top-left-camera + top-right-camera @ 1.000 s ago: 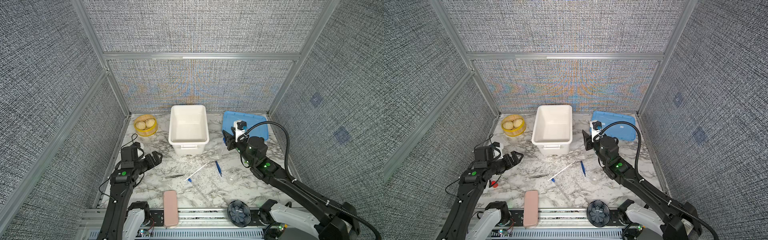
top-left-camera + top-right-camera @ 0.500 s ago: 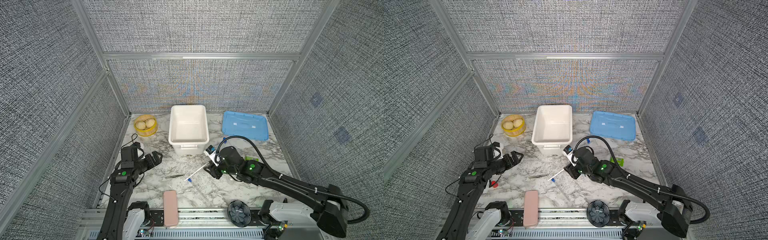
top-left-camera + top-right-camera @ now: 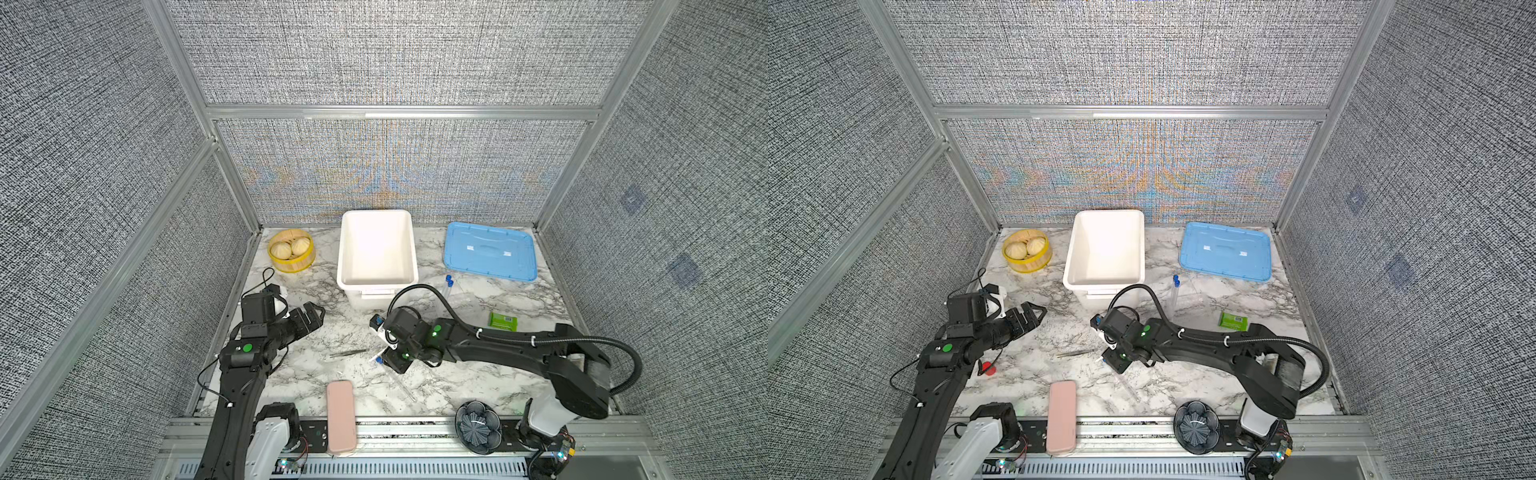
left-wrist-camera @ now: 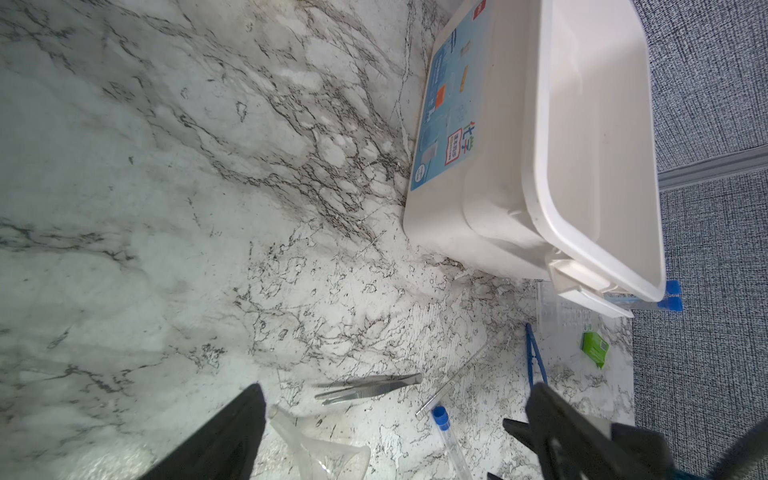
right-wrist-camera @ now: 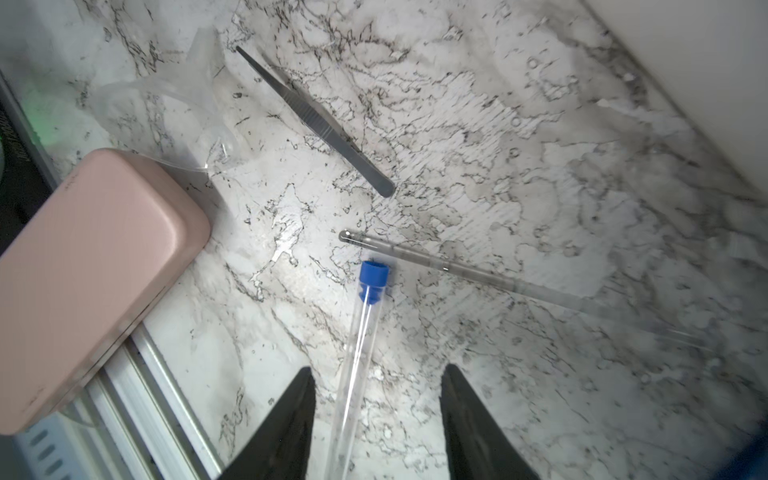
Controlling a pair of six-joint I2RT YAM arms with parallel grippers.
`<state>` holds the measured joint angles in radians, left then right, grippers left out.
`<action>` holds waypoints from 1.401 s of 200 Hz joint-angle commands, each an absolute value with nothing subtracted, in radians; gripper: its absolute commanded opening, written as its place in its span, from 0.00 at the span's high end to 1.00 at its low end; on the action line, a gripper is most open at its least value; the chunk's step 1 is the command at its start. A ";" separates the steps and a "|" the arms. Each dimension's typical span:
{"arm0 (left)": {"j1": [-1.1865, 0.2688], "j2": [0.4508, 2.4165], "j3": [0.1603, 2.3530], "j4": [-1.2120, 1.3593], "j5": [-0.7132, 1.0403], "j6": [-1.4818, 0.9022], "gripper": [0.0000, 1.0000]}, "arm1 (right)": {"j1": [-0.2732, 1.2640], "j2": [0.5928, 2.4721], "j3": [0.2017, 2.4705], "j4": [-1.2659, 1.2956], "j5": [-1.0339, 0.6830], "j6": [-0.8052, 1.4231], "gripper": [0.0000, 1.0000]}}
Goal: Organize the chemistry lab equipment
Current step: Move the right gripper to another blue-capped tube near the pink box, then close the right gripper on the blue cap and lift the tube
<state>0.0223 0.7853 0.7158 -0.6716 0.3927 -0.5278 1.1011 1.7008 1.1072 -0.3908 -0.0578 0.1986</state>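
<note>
Marble tabletop [image 3: 440, 390]: lab pieces lie scattered, only two tubes gathered.
White bin [image 3: 343, 249]: empty, blue lid [image 3: 490, 253] lying apart beside it.
Right gripper [image 5: 378, 370]: jaws part-spread low over one blue-capped tube [image 5: 361, 332], straddling it, not pinching.
Left gripper [image 3: 314, 314]: spread wide, holding nothing, hanging off near the bin.
Loose: grey tweezers [image 5: 316, 120], clear rod [image 5: 457, 270], blue tweezers [image 4: 530, 338]; set together: two more tubes [image 3: 447, 291] by the bin.
Progress: under way, I'd say; the rest awaits sorting.
</note>
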 commanded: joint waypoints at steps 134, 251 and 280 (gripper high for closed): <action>0.024 0.790 0.716 -0.664 0.405 -0.518 0.01 | 1.124 1.932 1.216 -0.428 0.006 0.326 0.69; 0.024 0.792 0.715 -0.663 0.404 -0.522 0.01 | 1.140 1.873 1.188 -0.398 0.079 0.377 0.81; 0.024 0.789 0.715 -0.663 0.404 -0.523 0.01 | 1.140 1.841 1.166 -0.368 0.086 0.394 0.82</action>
<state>0.0223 0.7906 0.7158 -0.6716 0.3958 -0.5270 1.1385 1.8645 1.1770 -0.3836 0.0681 0.3683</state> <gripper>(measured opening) 0.988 0.178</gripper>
